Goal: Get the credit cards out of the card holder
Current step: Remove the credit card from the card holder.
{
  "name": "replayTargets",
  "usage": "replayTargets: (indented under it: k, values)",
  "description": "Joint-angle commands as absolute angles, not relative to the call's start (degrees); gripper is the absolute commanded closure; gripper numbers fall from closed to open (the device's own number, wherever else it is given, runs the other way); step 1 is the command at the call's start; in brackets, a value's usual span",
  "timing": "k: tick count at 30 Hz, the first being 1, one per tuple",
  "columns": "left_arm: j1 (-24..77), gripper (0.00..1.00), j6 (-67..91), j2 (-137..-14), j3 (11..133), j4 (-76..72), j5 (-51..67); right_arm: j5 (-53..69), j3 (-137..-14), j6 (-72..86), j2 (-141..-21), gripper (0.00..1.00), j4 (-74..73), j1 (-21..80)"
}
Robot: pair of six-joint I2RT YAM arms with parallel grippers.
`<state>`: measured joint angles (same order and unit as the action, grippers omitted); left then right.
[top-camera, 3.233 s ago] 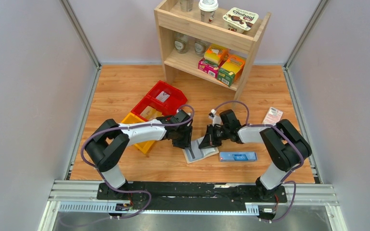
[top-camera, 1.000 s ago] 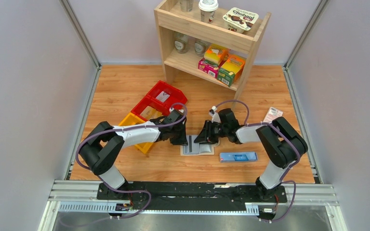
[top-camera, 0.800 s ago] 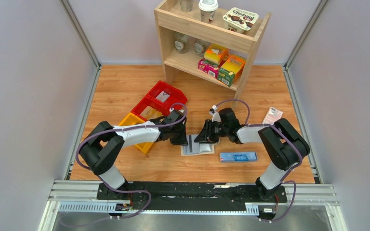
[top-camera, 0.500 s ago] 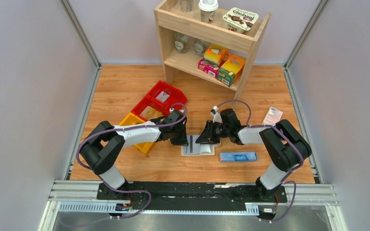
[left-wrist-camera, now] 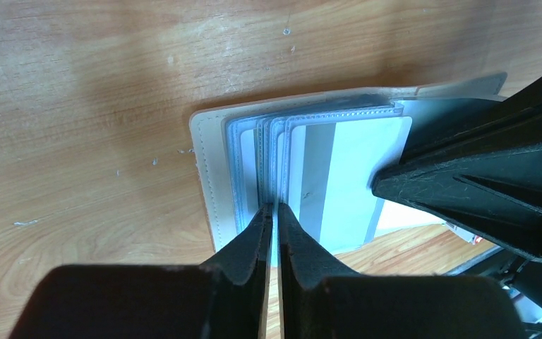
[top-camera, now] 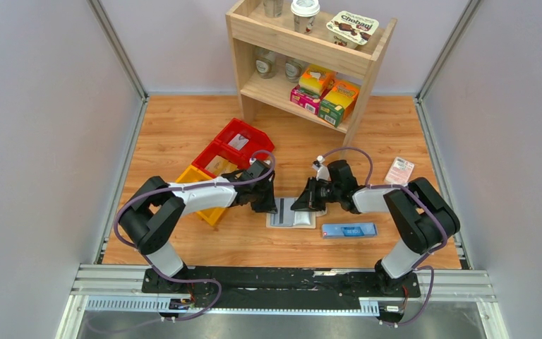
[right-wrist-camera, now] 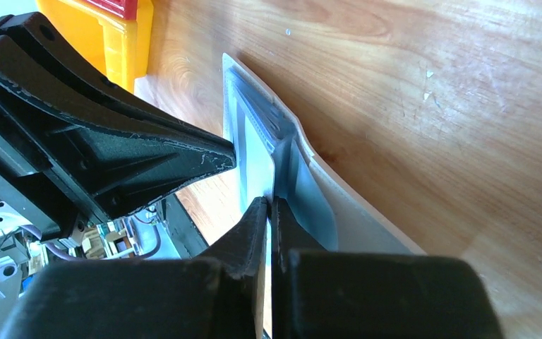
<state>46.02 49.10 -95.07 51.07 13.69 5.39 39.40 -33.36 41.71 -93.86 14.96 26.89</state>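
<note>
The card holder lies open on the wooden table, cream outside with pale blue pockets. A white credit card with a grey stripe sits in its top pocket. My left gripper is at the holder's left end, shut on the edge of a blue pocket. My right gripper comes in from the right, and its jaws are shut on the thin pale edge of the card. The holder's right flap curls up beside them.
A long blue box lies just right of the holder. A pink-white packet is at the far right. Red bins and a yellow bin sit behind my left arm. A stocked wooden shelf stands at the back.
My right gripper has stayed shut on the card's edge and shifted slightly right. The left gripper has closed on the holder.
</note>
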Motion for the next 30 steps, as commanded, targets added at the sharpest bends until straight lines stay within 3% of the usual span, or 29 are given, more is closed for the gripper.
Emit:
replayTargets:
  k: [1, 13, 16, 19, 21, 30]
  values:
    - [46.23, 0.88, 48.43, -98.79, 50.45, 17.05, 2.9, 44.12, -33.14, 42.54, -93.87, 1.0, 21.71, 26.63]
    - [46.14, 0.91, 48.96, -95.8, 47.2, 12.84, 2.28, 47.46, -32.08, 42.01, -95.97, 1.0, 20.92, 21.62]
    - [46.14, 0.87, 48.78, -93.61, 46.58, 10.38, 2.63, 47.46, -32.69, 41.92, -96.85, 1.0, 20.83, 21.62]
    - [46.14, 0.74, 48.78, -90.71, 45.97, 6.61, 3.51, 47.37, -33.05, 41.92, -97.99, 1.0, 20.92, 21.71]
    - [46.14, 0.71, 48.6, -89.57, 46.32, 5.28, 4.39, 47.29, -33.22, 42.01, -98.61, 1.0, 21.09, 21.71]
    - [46.14, 0.71, 48.25, -92.1, 49.92, 1.93, 9.4, 47.2, -33.4, 41.92, -99.4, 1.0, 21.36, 21.62]
